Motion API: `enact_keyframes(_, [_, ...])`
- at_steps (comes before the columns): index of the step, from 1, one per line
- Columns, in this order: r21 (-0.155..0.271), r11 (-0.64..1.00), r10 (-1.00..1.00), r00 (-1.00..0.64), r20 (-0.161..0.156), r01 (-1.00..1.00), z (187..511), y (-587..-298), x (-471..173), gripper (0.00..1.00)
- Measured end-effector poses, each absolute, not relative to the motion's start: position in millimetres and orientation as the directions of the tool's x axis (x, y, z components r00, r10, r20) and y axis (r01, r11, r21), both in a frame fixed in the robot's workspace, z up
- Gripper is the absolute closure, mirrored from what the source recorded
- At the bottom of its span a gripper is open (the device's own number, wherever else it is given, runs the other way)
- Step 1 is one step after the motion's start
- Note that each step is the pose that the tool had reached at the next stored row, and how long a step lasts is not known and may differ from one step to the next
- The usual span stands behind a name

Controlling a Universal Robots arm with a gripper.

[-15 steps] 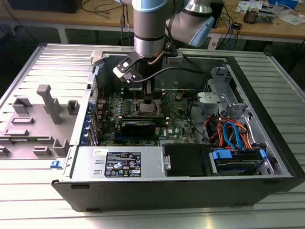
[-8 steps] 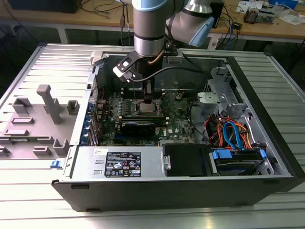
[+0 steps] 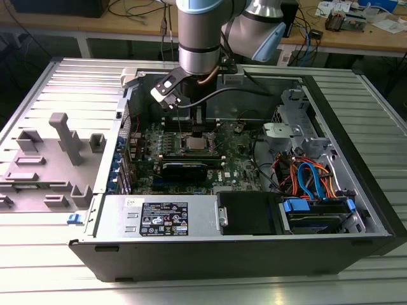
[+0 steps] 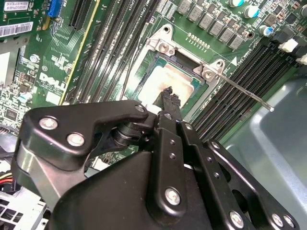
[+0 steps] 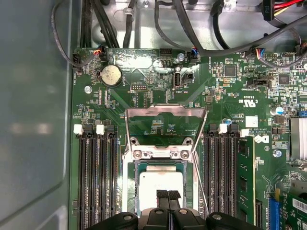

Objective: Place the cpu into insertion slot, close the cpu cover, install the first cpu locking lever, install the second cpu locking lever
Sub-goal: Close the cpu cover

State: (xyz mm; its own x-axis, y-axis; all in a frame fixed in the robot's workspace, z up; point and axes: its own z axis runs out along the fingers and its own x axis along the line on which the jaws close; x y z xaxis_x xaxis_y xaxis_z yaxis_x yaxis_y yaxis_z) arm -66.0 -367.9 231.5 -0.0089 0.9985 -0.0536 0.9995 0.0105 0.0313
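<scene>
The cpu (image 5: 160, 184) lies flat in the insertion slot (image 5: 129, 191), its silver top showing; the second wrist view has it too, cpu (image 4: 156, 84). The cpu cover (image 5: 165, 114) stands raised on its hinge, away from the chip. A thin locking lever (image 4: 244, 92) sticks out unlatched beside the socket, and the first wrist view shows it as a fine rod, lever (image 5: 203, 191). My gripper (image 5: 168, 195) hangs just over the chip with its black fingers together and nothing between them. In the exterior view the arm reaches down over the slot (image 3: 194, 141).
Rows of black memory slots (image 5: 98, 177) flank the socket on both sides. Cables (image 5: 192, 33) run across the far case wall. The open computer case (image 3: 356, 159) also holds a power supply (image 3: 165, 219), a drive bay with blue and orange wires (image 3: 311, 181) and a black card (image 3: 184, 168).
</scene>
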Motion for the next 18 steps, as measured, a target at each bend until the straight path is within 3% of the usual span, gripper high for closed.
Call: enact_keyframes(18, [0.029, 0.011, 0.998, -0.009, -0.055, 1.000, 233.1, -367.9, -61.4, 0.89])
